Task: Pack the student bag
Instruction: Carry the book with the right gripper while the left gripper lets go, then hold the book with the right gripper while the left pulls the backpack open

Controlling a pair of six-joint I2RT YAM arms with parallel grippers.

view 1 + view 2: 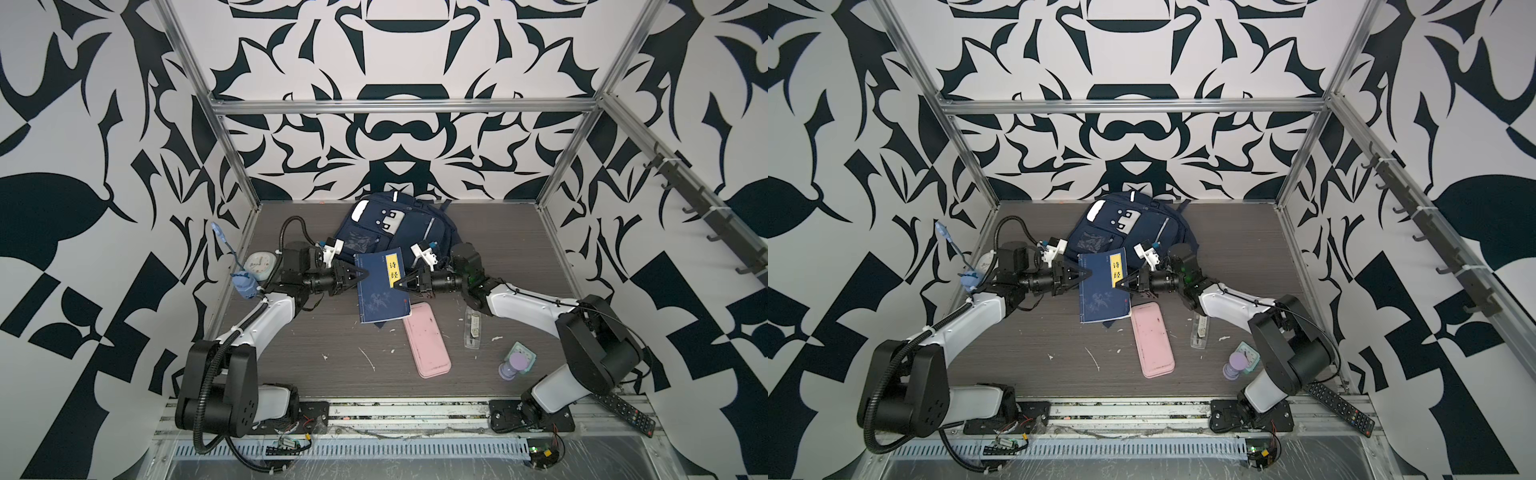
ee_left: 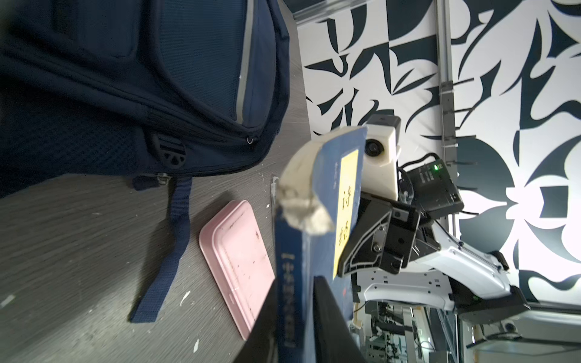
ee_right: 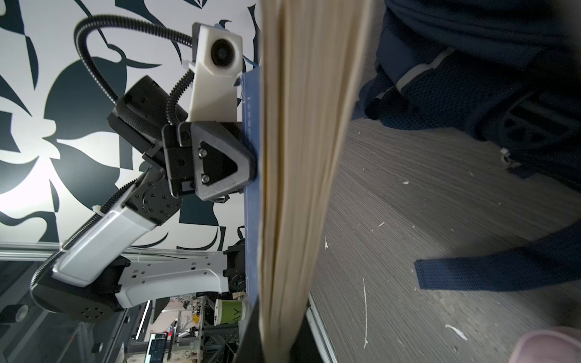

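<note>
I am watching the navy blue fabric backpack [image 1: 399, 232] lying on the far middle of the dark grey wood-grain table [image 1: 311, 332]. It is close to the back wall with its front pockets facing up, and both top views are showing it [image 1: 1133, 232].

Just on the near side of it, a blue paperback book with a yellow title label [image 1: 380, 291] is hanging above the table between the two arms, cover up. In the top views its far edge is overlapping the near edge of the backpack.

The left gripper [image 1: 365, 274] is meeting the book at its left edge, the spine side. In the left wrist view its dark fingers [image 2: 264, 320] are standing on both sides of the spine, very close, but I cannot tell if they are pressing it. The right gripper [image 1: 397, 286] is reaching in from the right and is clamping the page edge. In the right wrist view the cream pages are sitting tight between its fingers [image 3: 246, 342].

A flat pink rectangular case [image 1: 428, 345] is lying on the table, its far end just beside the near right corner of the book. Further right, a narrow clear plastic box [image 1: 472, 328] is lying, and then a small lilac bottle [image 1: 513, 365] is touching a mint-green square clock [image 1: 524, 352]. A black remote control [image 1: 623, 411] is resting at the near right, beside the base of the right arm.
</note>
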